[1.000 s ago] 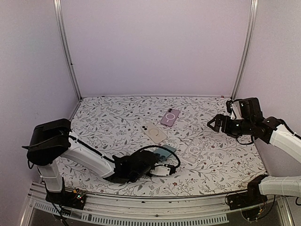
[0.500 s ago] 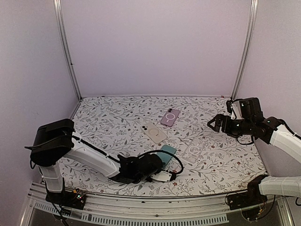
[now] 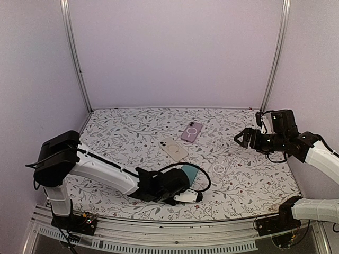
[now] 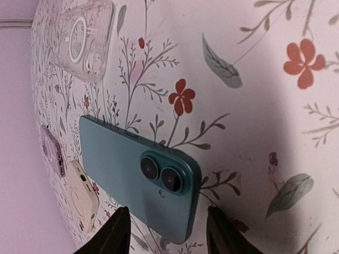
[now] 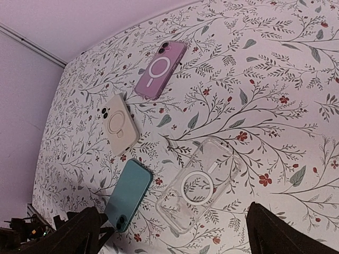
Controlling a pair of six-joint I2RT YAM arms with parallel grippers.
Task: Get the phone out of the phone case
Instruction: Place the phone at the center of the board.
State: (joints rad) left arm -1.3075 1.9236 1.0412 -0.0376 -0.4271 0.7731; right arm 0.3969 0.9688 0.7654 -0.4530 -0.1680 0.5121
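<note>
Teal, glossy, round-cornered phone lies bare, lenses up, on the near floral-print counter, just left of the clear ringed case. The left claw stands parted at the phone's camera end, and the right claw is spread wide. Matte lilac walls surround.

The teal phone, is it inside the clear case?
No, the teal phone lies bare, apart from the empty clear case.
</note>
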